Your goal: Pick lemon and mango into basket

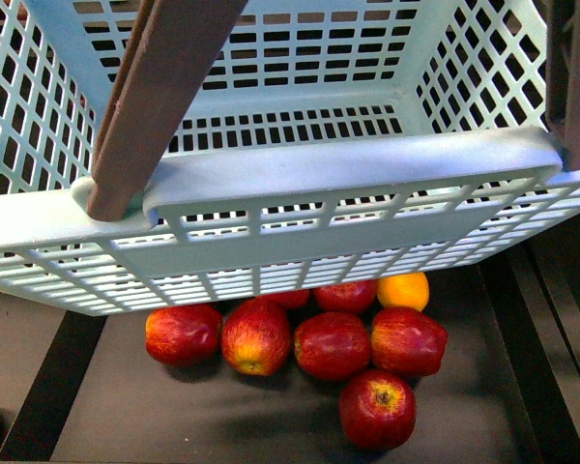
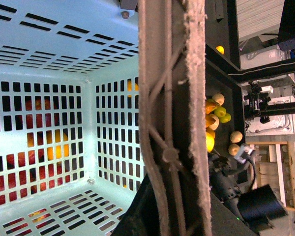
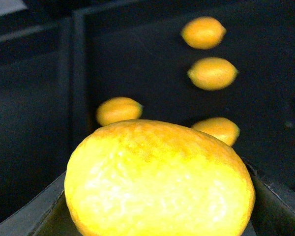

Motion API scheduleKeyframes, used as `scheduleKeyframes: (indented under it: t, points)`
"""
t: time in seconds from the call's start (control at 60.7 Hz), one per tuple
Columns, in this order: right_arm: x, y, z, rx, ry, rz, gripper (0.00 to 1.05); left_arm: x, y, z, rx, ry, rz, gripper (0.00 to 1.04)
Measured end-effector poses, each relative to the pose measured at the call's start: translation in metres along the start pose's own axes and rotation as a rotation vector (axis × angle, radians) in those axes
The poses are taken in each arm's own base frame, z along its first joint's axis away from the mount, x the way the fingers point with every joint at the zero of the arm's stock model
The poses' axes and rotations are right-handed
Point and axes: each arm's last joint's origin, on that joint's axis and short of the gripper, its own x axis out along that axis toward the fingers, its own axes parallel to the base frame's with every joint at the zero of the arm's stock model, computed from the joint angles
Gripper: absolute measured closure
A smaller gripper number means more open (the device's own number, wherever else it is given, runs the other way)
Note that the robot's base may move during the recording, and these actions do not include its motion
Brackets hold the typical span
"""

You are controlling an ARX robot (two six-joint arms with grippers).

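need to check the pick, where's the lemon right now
The lemon fills the right wrist view's foreground, held in the right end effector, with four other lemons lying on the dark tray behind it. It is not in the basket.

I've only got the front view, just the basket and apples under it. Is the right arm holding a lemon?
Observer: Yes. The right wrist view shows a lemon close up, between the right end effector's dark fingers.
Operator: Any lemons left?
Observer: Four more lemons lie on a dark tray beyond it.
Operator: See a mango anywhere?
Observer: Cannot name one. The left wrist view shows yellow, green and tan fruits past the basket's brown handle.
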Motion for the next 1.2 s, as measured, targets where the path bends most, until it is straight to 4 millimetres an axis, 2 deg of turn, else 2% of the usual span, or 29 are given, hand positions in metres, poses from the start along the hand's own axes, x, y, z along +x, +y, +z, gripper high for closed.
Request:
scheduleKeyframes:
  t: [0.165, 0.313, 0.445, 0.675, 0.906, 0.955, 1.021, 1.202]
  points:
    - [-0.037, 0.044, 0.041, -0.07, -0.117, 0.133, 0.25, 0.0, 0.0, 0.0, 0.0, 0.0, 0.0, 1.0]
    - [-0.067, 0.087, 0.061, -0.128, -0.194, 0.246, 0.25, 0.0, 0.0, 0.0, 0.0, 0.0, 0.0, 1.0]
    - [-0.085, 0.134, 0.065, -0.173, -0.233, 0.361, 0.25, 0.0, 0.0, 0.0, 0.0, 0.0, 0.0, 1.0]
    - [-0.085, 0.189, 0.054, -0.22, -0.199, 0.45, 0.25, 0.0, 0.0, 0.0, 0.0, 0.0, 0.0, 1.0]
    - [-0.077, 0.217, 0.041, -0.268, -0.151, 0.47, 0.25, 0.0, 0.0, 0.0, 0.0, 0.001, 0.0, 1.0]
    - [-0.077, 0.221, 0.039, -0.276, -0.143, 0.471, 0.17, 0.0, 0.0, 0.0, 0.0, 0.0, 0.0, 1.0]
    - [-0.077, 0.222, 0.038, -0.279, -0.141, 0.468, 0.08, 0.0, 0.0, 0.0, 0.001, 0.0, 0.0, 1.0]
    - [-0.08, 0.214, 0.043, -0.253, -0.144, 0.388, 0.09, 0.0, 0.0, 0.0, 0.001, 0.0, 0.0, 1.0]
